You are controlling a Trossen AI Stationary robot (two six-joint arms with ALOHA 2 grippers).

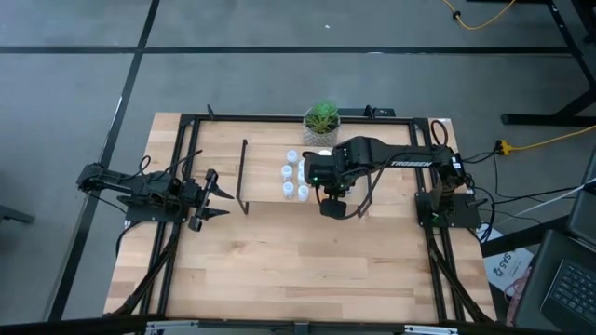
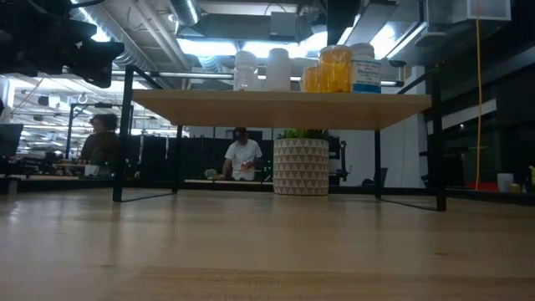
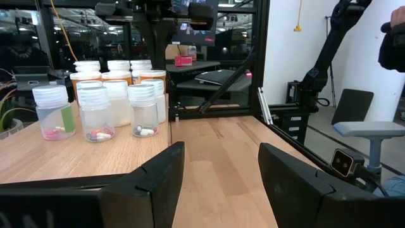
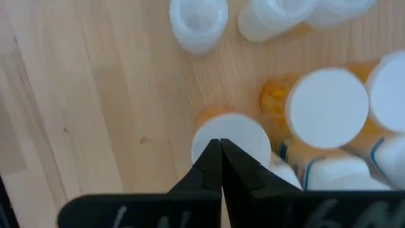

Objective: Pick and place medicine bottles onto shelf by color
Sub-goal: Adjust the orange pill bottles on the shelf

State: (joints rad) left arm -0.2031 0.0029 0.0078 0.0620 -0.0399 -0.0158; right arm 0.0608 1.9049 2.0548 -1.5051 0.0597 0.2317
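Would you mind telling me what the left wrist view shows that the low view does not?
Only the left wrist view shows the pills inside three clear bottles standing at the front of the cluster. Only the low view shows two people in the room behind. Both show orange bottles with white caps, standing upright on the shelf.

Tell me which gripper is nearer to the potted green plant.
Right. The right gripper hangs shut over the medicine bottles on the shelf, just in front of the plant; the left gripper waits open beyond the shelf's far end.
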